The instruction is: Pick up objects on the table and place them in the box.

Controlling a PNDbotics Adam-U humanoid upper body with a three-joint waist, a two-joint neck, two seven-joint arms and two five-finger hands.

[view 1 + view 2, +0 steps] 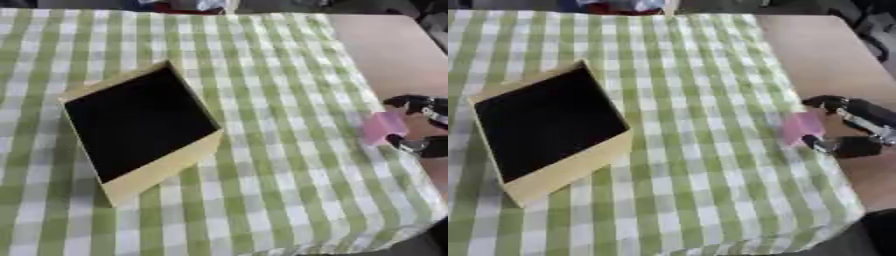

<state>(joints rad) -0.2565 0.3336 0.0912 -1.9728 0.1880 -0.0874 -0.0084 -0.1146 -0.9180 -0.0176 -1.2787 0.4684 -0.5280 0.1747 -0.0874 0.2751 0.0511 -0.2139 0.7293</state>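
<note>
Pink block [802, 128] sits near the desk's [815, 50] right edge, on the checked cloth [693, 150], between the open fingers of the right hand [852, 131]. Step: grasp. Next requires lifting and carrying leftward to the open yellow box [570, 170].

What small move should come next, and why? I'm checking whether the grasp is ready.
Probably close the fingers on the pink block on the green checked cloth. The right hand has a finger above and another below it, not yet pinching it at the cloth's right edge, and the yellow box sits open well to the left, so it needs gripping before carrying.
</note>
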